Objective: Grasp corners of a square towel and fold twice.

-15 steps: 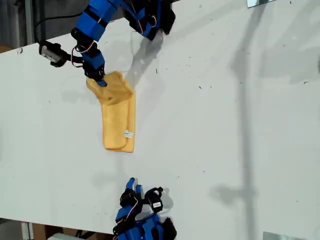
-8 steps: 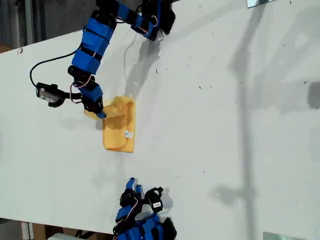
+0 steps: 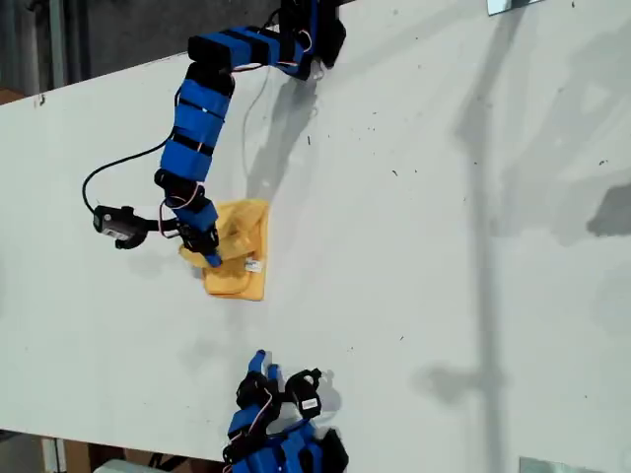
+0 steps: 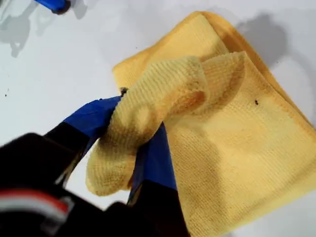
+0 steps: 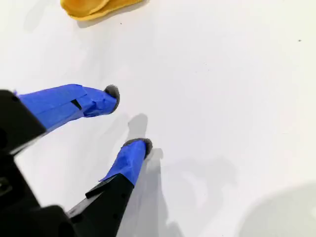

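Note:
The yellow-orange towel (image 3: pixel 244 248) lies folded on the white table, left of centre in the exterior view, with its small white tag (image 3: pixel 252 264) showing. My first gripper (image 3: pixel 209 254) reaches down from the arm at the exterior view's top. It is shut on one bunched corner (image 4: pixel 148 106) of the towel (image 4: pixel 237 143) and holds it over the lower layers. My second gripper (image 3: pixel 264 363) rests near the exterior view's bottom edge. Its fingers (image 5: pixel 127 118) stand open over bare table, a short way from the towel's edge (image 5: pixel 94 6).
The white table (image 3: pixel 444 246) carries small dark specks. The first arm's base (image 3: pixel 301 34) stands at the exterior view's top, and a black cable (image 3: pixel 123 168) loops beside the arm. Metal brackets (image 3: pixel 513 5) sit at the exterior view's right corners.
My first gripper has carried its corner of the towel toward the exterior view's bottom. The long strip is now doubled over into a shorter stack. The second arm has not moved.

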You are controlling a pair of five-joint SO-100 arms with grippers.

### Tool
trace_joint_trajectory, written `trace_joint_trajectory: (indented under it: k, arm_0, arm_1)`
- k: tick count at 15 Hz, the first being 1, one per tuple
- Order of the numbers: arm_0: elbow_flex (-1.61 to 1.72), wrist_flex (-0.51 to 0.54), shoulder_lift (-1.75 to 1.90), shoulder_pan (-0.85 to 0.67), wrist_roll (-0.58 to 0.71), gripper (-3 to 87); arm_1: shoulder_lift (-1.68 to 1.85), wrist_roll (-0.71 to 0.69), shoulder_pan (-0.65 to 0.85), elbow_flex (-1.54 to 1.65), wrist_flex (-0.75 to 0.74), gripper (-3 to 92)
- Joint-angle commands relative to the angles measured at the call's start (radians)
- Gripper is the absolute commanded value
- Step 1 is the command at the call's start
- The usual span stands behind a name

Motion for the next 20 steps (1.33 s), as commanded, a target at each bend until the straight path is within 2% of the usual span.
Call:
trace_joint_trajectory:
  k: [1, 4, 6, 9, 11, 13, 14, 15, 16, 17, 18, 20]
  arm_0:
    - [-0.005, -0.009, 0.008, -0.017, 0.006, 16.4]
    - [-0.005, -0.009, 0.008, -0.015, 0.006, 16.4]
    - [-0.005, -0.009, 0.008, -0.015, 0.009, 16.3]
    - [-0.006, -0.005, 0.008, -0.015, 0.008, 16.2]
    - [-0.003, 0.051, 0.049, -0.020, -0.035, 15.5]
    - [0.048, 0.095, 0.190, -0.028, -0.023, 16.4]
    - [0.086, 0.138, 0.301, -0.031, -0.021, 16.4]
    - [0.127, 0.206, 0.449, -0.041, -0.018, 16.4]
    - [0.160, 0.304, 0.611, -0.054, -0.018, 16.4]
    - [0.163, 0.368, 0.673, -0.074, -0.012, 16.5]
    - [0.163, 0.370, 0.672, -0.071, -0.011, 16.5]
    - [0.163, 0.370, 0.676, -0.064, -0.003, 16.5]
  arm_1:
    - [0.058, -0.037, -0.023, -0.084, -0.014, 28.5]
    - [0.086, -0.067, -0.035, -0.097, -0.011, 37.3]
    - [0.121, -0.069, -0.021, -0.089, 0.023, 37.6]
    - [0.425, -0.043, 0.025, 0.127, 0.193, 35.6]
    - [0.811, 0.080, 0.026, 0.569, 0.247, 37.7]
    - [1.192, 0.229, -0.044, 1.071, 0.193, 37.7]
    - [1.390, 0.305, -0.064, 1.325, 0.143, 37.3]
    - [1.614, 0.382, -0.081, 1.523, 0.153, 37.0]
    - [1.844, 0.454, -0.110, 1.643, 0.233, 36.6]
    - [2.085, 0.515, -0.137, 1.701, 0.374, 36.0]
    - [2.212, 0.554, -0.121, 1.724, 0.509, 35.5]
    - [2.212, 0.572, -0.092, 1.732, 0.534, 35.3]
